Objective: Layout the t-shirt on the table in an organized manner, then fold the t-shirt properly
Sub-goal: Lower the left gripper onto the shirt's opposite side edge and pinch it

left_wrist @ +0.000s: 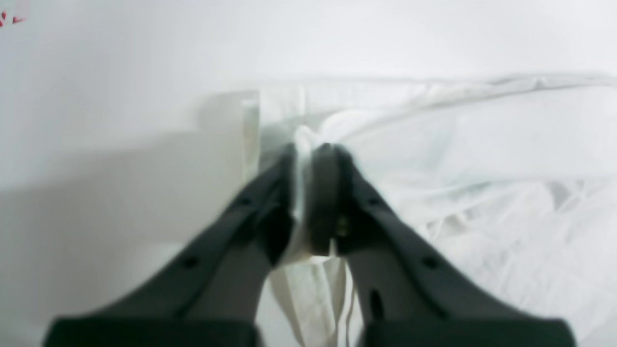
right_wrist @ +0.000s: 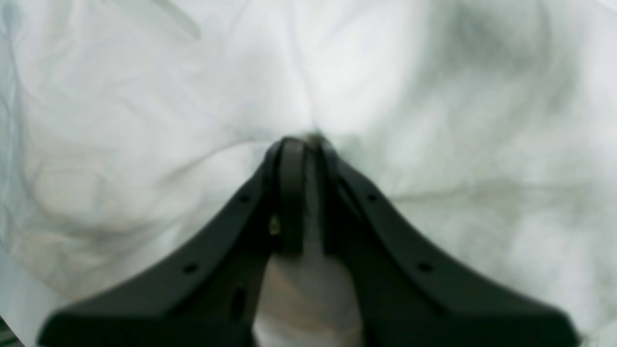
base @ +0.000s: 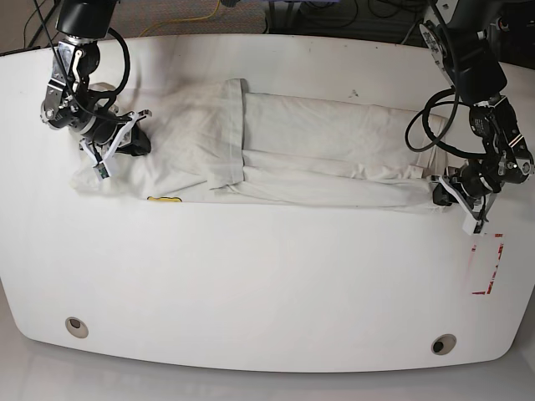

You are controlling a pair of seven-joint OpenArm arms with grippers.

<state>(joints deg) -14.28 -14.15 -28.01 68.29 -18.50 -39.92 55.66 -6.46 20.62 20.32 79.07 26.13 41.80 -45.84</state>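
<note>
While flat on the table (base: 267, 284), t-shirt (base: 318, 150) ends in pinching left pincer (left_wrist: 311, 149), right pincer (right_wrist: 301, 142).

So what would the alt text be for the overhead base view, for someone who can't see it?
A white t-shirt, folded into a long band, lies across a glossy white table, each end pinched by a black robot gripper: the left gripper at the picture's right, the right gripper at its left. A red tape rectangle marks the table's right edge.
</note>
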